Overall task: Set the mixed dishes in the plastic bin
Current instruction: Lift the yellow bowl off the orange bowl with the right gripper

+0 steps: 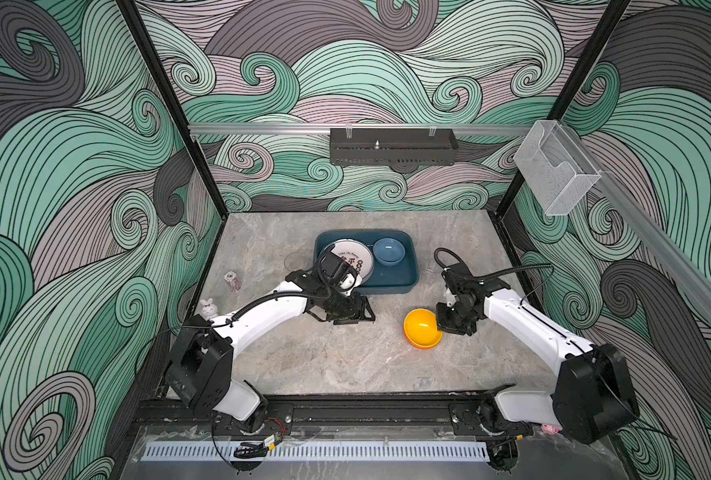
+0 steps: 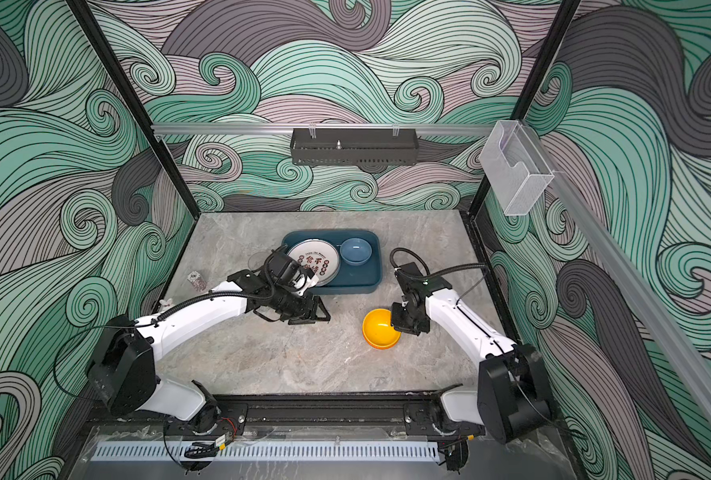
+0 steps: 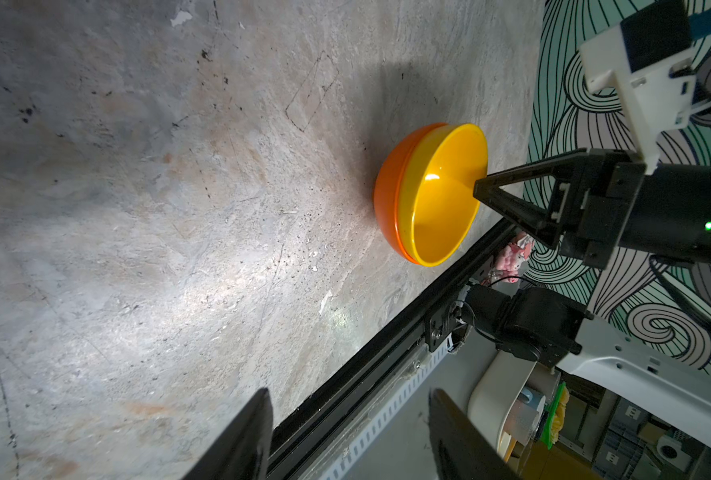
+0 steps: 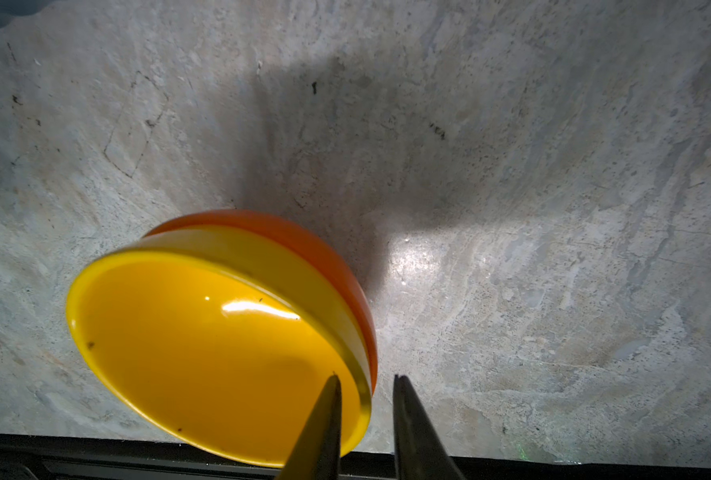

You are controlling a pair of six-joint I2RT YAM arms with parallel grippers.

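A yellow bowl nests in an orange bowl on the table, right of centre. My right gripper is closing on their rim, one finger inside the yellow bowl and the other outside the orange wall. The dark teal plastic bin stands behind. It holds a white plate printed with characters and a blue bowl. My left gripper hangs open and empty over the table just in front of the bin. A clear tumbler stands left of the bin, and a patterned one stands farther left.
A white rabbit figurine sits by the left wall near my left arm. A black perforated tray and a white mesh box hang on the rails. The black front rail runs in front of the bowls.
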